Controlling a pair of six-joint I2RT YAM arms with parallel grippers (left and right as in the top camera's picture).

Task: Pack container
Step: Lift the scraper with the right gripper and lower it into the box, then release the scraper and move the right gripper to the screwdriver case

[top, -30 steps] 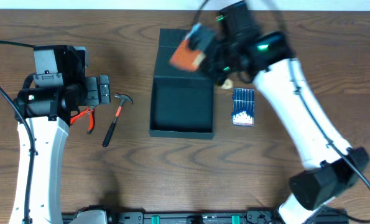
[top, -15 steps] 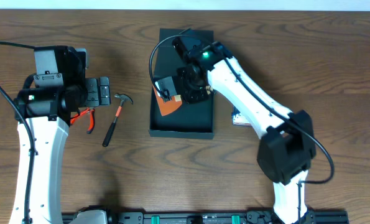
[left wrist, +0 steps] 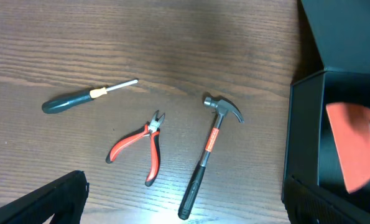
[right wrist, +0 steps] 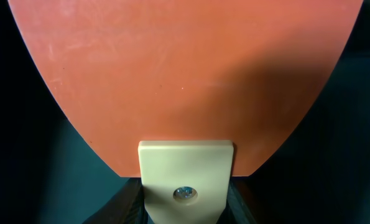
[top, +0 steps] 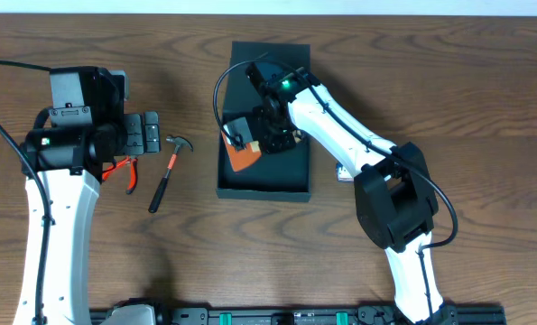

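Tools lie on the brown wooden table (top: 485, 108): a black-handled hammer (top: 167, 171), red pliers (left wrist: 138, 144) and a green screwdriver (left wrist: 85, 96). They are left of the dark teal-green box (top: 282, 173), which sits mid-table with its lid open. The right gripper (top: 250, 137) pinches an orange flat scraper (top: 243, 159) by its cream handle, inside the box. The left gripper (top: 144, 134) hangs wide open above the pliers.

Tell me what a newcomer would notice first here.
The orange scraper stands out, bright against the dark container at the middle of the table. The right gripper holds it at the box's opening. Left of the box, a hammer, red-handled pliers and a screwdriver lie on the wood.
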